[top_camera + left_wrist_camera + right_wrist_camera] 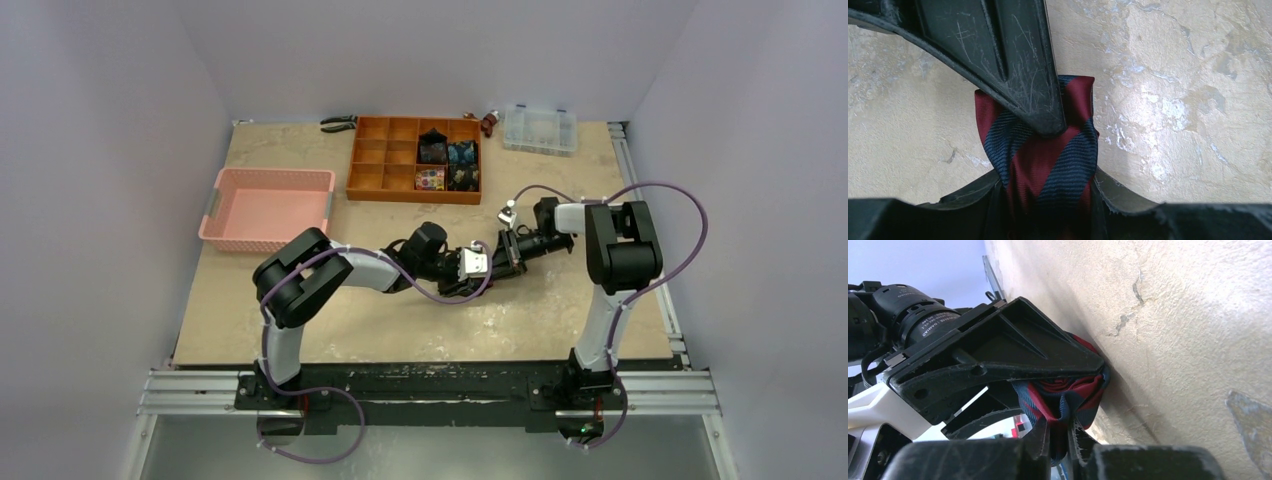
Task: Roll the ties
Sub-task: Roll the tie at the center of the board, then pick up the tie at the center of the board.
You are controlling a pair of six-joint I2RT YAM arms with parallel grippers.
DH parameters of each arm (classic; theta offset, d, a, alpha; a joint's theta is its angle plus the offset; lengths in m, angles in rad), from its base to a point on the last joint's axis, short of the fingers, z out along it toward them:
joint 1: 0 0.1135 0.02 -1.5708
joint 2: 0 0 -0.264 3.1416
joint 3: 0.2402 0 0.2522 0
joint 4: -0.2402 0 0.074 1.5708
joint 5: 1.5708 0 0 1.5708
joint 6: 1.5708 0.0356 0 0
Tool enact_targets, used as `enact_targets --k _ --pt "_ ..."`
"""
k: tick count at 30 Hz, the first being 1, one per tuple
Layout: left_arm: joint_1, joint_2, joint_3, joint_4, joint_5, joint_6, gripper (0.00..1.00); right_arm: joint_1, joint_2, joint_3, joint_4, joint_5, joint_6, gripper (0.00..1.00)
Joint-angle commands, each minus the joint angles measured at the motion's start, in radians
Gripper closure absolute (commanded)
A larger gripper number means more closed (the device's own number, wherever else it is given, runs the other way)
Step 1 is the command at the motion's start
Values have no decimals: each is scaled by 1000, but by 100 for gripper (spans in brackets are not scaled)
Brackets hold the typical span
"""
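Note:
A navy tie with red diagonal stripes (1048, 155) is bunched into a small bundle just above the table, held between my two grippers at mid-table. My left gripper (1045, 200) is shut on its sides; in the top view this gripper (483, 265) meets my right gripper (508, 255), and the tie is hidden between them. My right gripper (1070, 432) is shut on a fold of the same tie (1068, 392). One right finger (1013, 65) presses on the bundle from above. Several rolled ties (447, 163) sit in the orange organiser's right compartments.
The orange compartment organiser (380, 160) stands at the back centre. A pink basket (265, 208) is at the left. A clear plastic box (540, 128), pliers (338, 123) and a small red object (489, 122) lie along the back edge.

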Motion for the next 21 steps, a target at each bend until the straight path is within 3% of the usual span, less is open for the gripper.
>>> enact_targets --k 1,2,5,8,12,13,14,18,21 --pt "10 53 -66 -121 -58 -11 81 7 12 21 -30 32 -59 100" --pt "14 39 -79 -79 -37 -27 67 7 11 23 -28 36 -60 100" --pt "18 -11 -127 50 -5 -67 44 7 2 30 -20 55 -55 100" --pt "18 -39 -112 88 13 -102 30 7 1 43 -31 64 -67 100" --pt "18 -58 -70 94 59 -119 24 6 4 63 -49 73 -86 100" --pt "17 -60 -65 96 74 -115 10 6 3 67 -53 71 -91 100" --pt "15 -60 -62 98 92 -108 6 8 4 72 -56 71 -93 100" --pt "8 -43 -60 101 160 -65 1 7 -8 88 -45 85 -82 100" --pt "0 -14 -47 90 106 -35 0 15 -8 102 -86 67 -107 100"
